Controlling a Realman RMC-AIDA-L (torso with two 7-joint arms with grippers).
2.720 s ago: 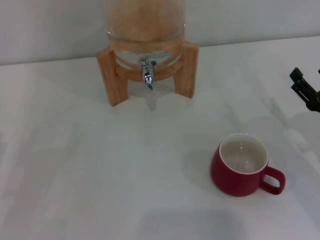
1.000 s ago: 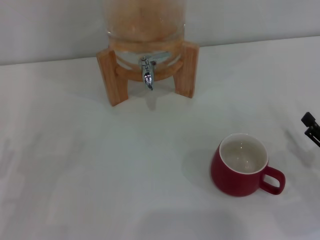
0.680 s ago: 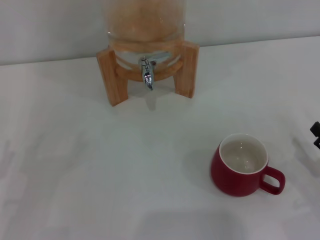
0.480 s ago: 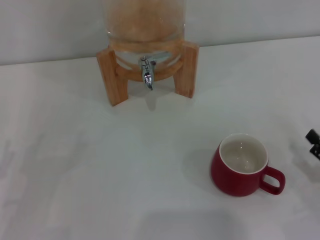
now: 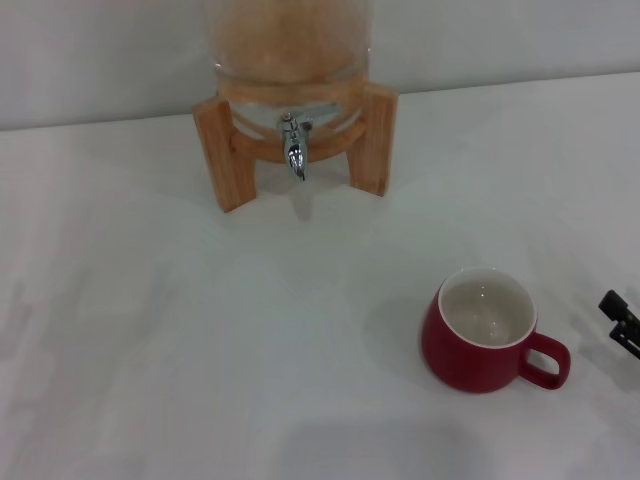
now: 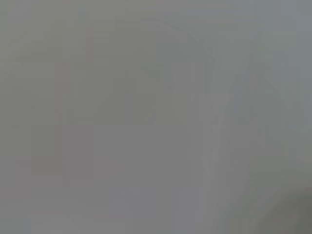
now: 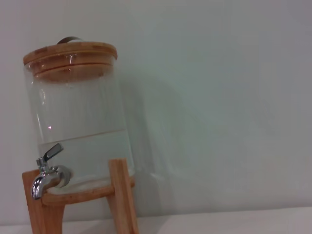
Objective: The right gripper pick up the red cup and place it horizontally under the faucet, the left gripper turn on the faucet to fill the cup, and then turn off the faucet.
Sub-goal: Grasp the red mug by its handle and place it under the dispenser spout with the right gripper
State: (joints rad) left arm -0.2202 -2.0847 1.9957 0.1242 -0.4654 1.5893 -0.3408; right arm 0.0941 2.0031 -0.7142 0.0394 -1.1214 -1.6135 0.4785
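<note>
Compared with the earliest head view, the right gripper [image 5: 622,322] is sitting much lower along the right edge: it was up level with the far part of the table, and now only a black tip is poking in just beside the red cup [image 5: 483,330], on the handle side. A moment ago it was slightly higher, so it is creeping down toward the cup. That suggests the pickup is only beginning; nothing is being lifted yet.

So little of the claw is showing that I cannot tell whether it is spread or pressed together. It is holding nothing and is not touching the cup; a strip of white table [image 5: 150,330] is lying between them.

Moving outward, the cup is standing upright on the table, its white inside facing up and its handle pointing toward the claw. Well apart from it, at the far side, the faucet [image 5: 294,150] is hanging from the glass water jar [image 7: 78,122] on its wooden stand [image 5: 225,150], with nothing under the spout. The right wrist view is showing the lever tilted up.

The left gripper is not showing anywhere; its wrist view is giving only flat grey.
</note>
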